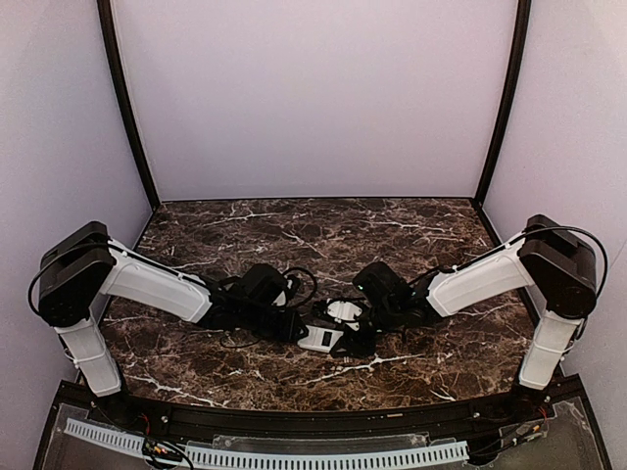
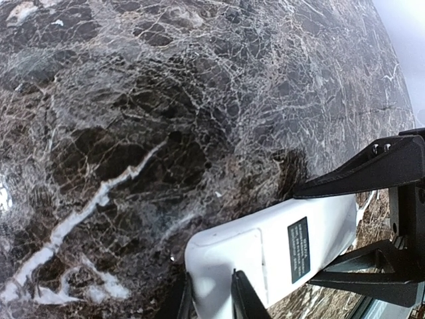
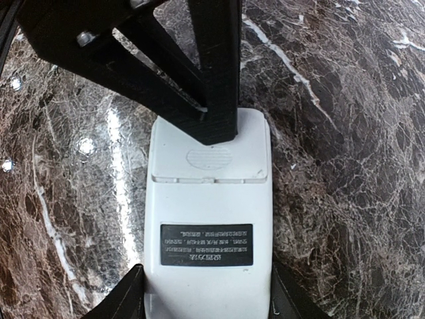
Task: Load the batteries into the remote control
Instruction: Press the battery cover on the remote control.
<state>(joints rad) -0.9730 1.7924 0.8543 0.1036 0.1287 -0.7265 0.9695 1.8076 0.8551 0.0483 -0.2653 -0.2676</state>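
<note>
Right gripper (image 3: 207,292): part open, clamped on the remote (image 3: 207,199), one finger against each long side.
Remote: flat on the table (image 3: 345,133), label side up.
Left gripper (image 2: 212,300): narrow gap, tips at the remote's far end; grip unclear.
Table: dark marble under the remote.

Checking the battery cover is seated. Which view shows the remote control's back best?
Right wrist: the remote control fills the frame back-up, its cover and dark label sharp. Left wrist shows it slanted and cut off at the edge; the top view shows only a small white patch.
</note>
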